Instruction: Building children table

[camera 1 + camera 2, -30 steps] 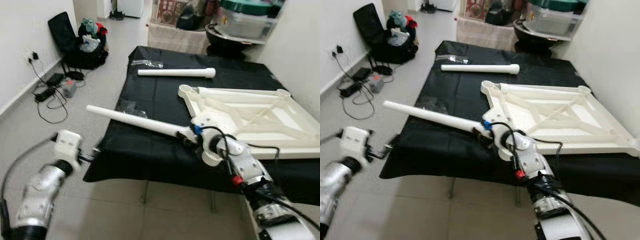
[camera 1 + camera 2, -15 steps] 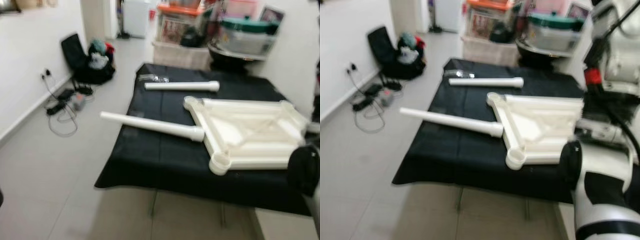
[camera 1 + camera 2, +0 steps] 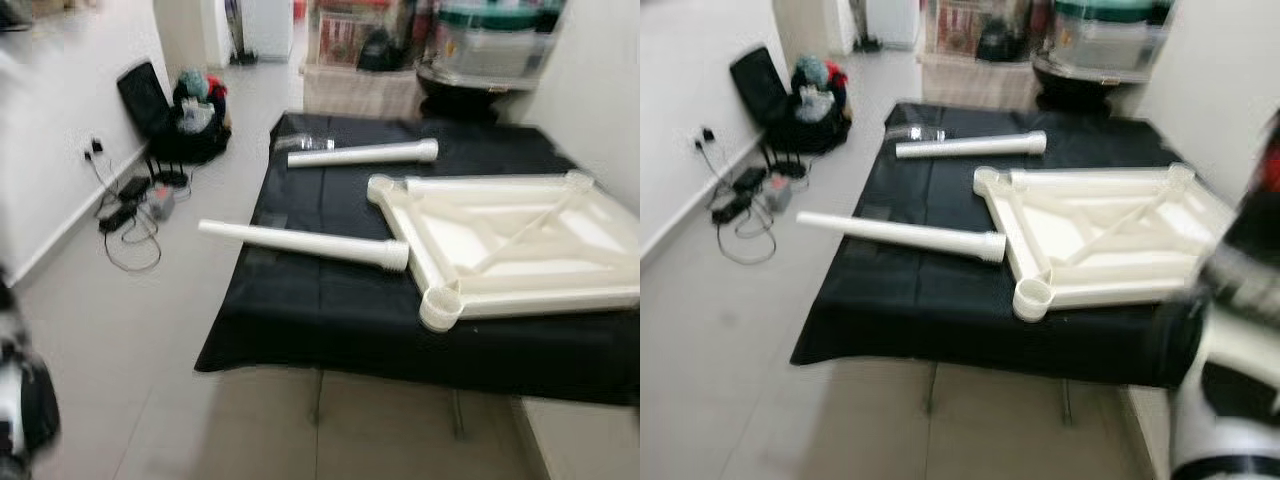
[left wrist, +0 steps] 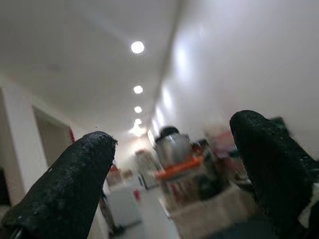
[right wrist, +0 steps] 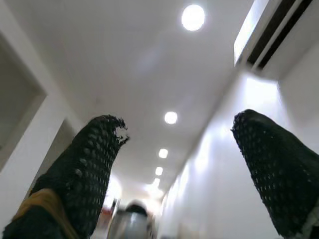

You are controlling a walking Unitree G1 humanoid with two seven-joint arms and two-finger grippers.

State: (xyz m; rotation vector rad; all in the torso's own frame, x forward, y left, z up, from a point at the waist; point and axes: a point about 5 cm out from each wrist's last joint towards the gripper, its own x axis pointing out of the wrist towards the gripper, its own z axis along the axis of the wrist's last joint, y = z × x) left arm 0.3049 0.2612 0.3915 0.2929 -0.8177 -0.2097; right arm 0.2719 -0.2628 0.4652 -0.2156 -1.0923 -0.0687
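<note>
Upside down on the black-draped counter (image 3: pixel 330 320) lies the cream plastic children's tabletop (image 3: pixel 510 245), its ribbed underside up and a round leg socket (image 3: pixel 440 308) at its near corner, close to the counter's front edge. One long white plastic table leg (image 3: pixel 300 243) lies just beside the tabletop's left rail, its wide end near or touching the rail and its thin end jutting out past the counter's left edge over the grey tiled floor (image 3: pixel 130 360). A second white leg (image 3: pixel 362 153) lies further back, near a clear plastic bag (image 3: pixel 915 133). The left pincer (image 4: pixel 174 184) and the right pincer (image 5: pixel 179 174) are both wide open with nothing between their fingers, and both point up toward the ceiling lights, well away from the parts. The overhanging leg is probably the main risk: a nudge of the cloth, or a careless reach, could roll or tip it off onto the floor. A grab near its thin end would likely lever it awkwardly, and the socket may refuse a leg that comes in tilted. Cables (image 3: pixel 120 215) and a black bag (image 3: pixel 165 115) lie by the wall, a possible snag if the robot steps that way.
</note>
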